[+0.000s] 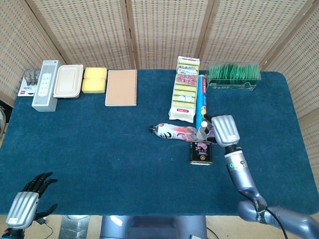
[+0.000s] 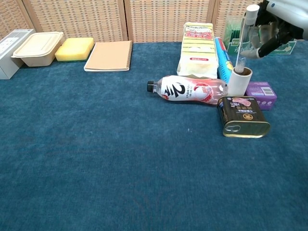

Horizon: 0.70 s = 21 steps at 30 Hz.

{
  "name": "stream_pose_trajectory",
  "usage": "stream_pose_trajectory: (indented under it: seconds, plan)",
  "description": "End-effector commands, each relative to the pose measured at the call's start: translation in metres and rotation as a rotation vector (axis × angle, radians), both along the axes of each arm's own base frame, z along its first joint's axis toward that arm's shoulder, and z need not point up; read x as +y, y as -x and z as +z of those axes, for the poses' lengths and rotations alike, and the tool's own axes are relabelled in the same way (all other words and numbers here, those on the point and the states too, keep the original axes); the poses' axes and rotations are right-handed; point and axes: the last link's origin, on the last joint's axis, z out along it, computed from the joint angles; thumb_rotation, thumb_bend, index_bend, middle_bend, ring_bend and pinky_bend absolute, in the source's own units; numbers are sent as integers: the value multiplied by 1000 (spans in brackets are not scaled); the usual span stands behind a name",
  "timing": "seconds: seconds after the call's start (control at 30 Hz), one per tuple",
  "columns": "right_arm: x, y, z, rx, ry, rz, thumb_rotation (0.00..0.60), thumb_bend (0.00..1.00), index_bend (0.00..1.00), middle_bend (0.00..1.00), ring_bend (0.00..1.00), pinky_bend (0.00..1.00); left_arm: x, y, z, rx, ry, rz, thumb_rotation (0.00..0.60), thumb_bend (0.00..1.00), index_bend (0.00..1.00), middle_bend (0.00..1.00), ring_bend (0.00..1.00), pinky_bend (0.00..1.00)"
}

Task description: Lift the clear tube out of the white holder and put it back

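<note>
The clear tube (image 2: 244, 38) with a white cap hangs nearly upright, pinched around its middle by my right hand (image 2: 281, 17). Its lower end sits right at the rim of the white holder (image 2: 239, 83); I cannot tell whether it is inside or just above. The holder stands on the blue cloth between a lying bottle and a purple box. In the head view my right hand (image 1: 224, 130) covers most of the holder, and only the tube's cap (image 1: 204, 123) shows. My left hand (image 1: 26, 200) is at the table's near left corner, fingers apart, holding nothing.
A lying plastic bottle (image 2: 187, 89), a dark tin (image 2: 243, 117) and a purple box (image 2: 262, 90) crowd the holder. Behind stand a sponge pack (image 2: 198, 49), a blue roll (image 2: 223, 58) and a green box (image 1: 234, 75). A notebook (image 1: 121, 87), yellow sponge (image 1: 94, 79) and containers line the far left.
</note>
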Motion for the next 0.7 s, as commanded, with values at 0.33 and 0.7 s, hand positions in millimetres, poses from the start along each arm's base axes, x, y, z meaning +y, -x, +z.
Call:
stream_pose_trajectory:
  seconds: [0.33, 0.7]
  plan:
    - [4, -9, 17, 14, 25, 15, 600, 339, 606, 663, 656, 627, -1, 0, 1, -3, 1, -2, 600, 181, 235, 146, 120, 218]
    - [9, -15, 33, 24, 36, 21, 600, 340, 606, 668, 664, 628, -3, 1, 2, -7, -5, -4, 600, 181, 235, 146, 120, 217]
